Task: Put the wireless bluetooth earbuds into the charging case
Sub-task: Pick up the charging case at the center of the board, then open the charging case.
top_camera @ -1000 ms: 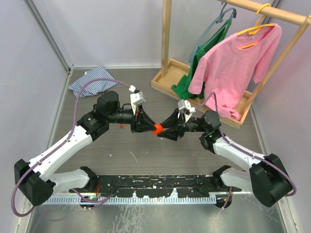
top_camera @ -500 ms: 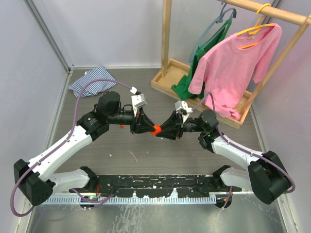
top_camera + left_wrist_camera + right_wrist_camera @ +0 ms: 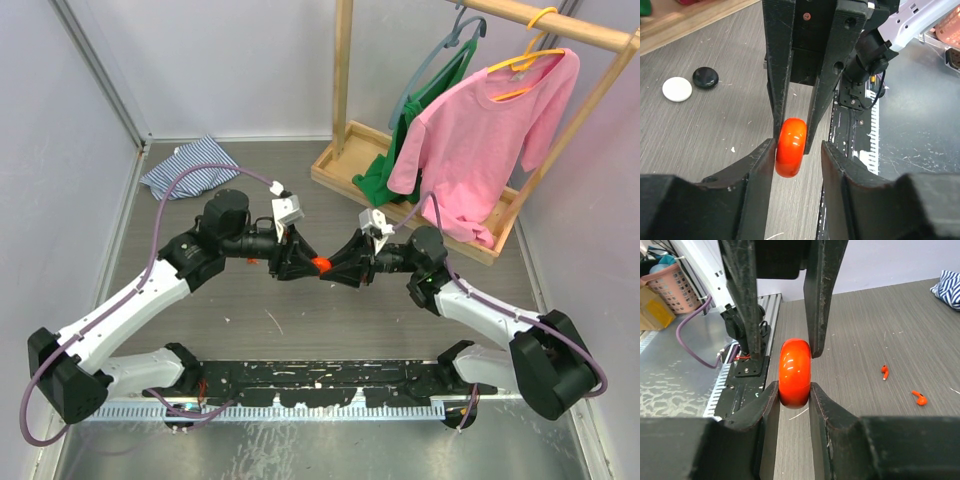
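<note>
From above, your left gripper [image 3: 305, 262] and right gripper [image 3: 333, 268] meet, mostly hiding the orange case [image 3: 320, 265]. Left wrist: its jaws stand parted around the case; one white puck [image 3: 677, 89], one black puck [image 3: 705, 77] beyond. Right wrist: jaws pinch the case; two orange earbuds [image 3: 884, 372] on the table [image 3: 865, 330].

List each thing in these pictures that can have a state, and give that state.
orange case: shut, held in the air on edge
right gripper: shut on the orange case
left gripper: open, jaws either side of the orange case
orange earbuds: lying loose, not in a case
white puck: lying flat
black puck: lying flat
pink shirt: hanging
striped cloth: crumpled
</note>
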